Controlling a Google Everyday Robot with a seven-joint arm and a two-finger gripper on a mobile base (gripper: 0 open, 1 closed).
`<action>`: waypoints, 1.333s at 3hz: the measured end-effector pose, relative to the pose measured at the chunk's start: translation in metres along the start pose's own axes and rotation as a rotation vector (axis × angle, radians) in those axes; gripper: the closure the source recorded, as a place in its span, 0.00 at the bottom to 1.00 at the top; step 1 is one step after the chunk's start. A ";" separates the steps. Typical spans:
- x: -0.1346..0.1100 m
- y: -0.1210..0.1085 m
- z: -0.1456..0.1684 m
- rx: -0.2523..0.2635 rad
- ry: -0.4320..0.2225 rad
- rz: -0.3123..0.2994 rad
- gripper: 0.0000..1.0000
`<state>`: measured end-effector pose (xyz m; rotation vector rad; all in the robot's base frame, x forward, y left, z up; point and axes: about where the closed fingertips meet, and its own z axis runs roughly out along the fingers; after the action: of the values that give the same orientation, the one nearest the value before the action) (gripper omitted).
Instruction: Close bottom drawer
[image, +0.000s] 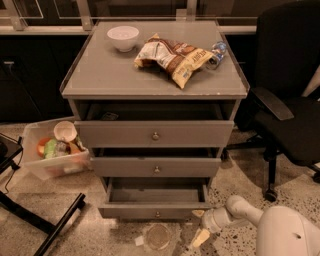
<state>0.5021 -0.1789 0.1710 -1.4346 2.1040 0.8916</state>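
Observation:
The bottom drawer (131, 212) is the lowest grey front of the cabinet, with a small round metal knob (157, 214). It stands partly pulled out, and a strip of its plain grey interior (157, 194) shows. My gripper (200, 226) is low at the drawer's front right corner, just above the floor, on a white arm reaching in from the lower right. Its pale fingers (201, 238) are spread and hold nothing. The upper finger is at or touching the right end of the drawer front.
The top drawer (155, 134) and middle drawer (156, 167) each stand slightly out. A bowl (123, 37), snack bags (172, 57) and a bottle (216, 52) lie on the cabinet top. A plastic bin (52, 150) stands at left, an office chair (287, 100) at right, and a round lid (157, 236) lies on the floor.

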 end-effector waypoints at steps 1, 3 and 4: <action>0.000 0.001 0.001 0.005 -0.005 0.004 0.00; -0.024 -0.044 0.014 0.072 -0.050 -0.081 0.42; -0.034 -0.058 0.017 0.099 -0.077 -0.104 0.65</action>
<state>0.5682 -0.1593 0.1674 -1.4222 1.9701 0.7790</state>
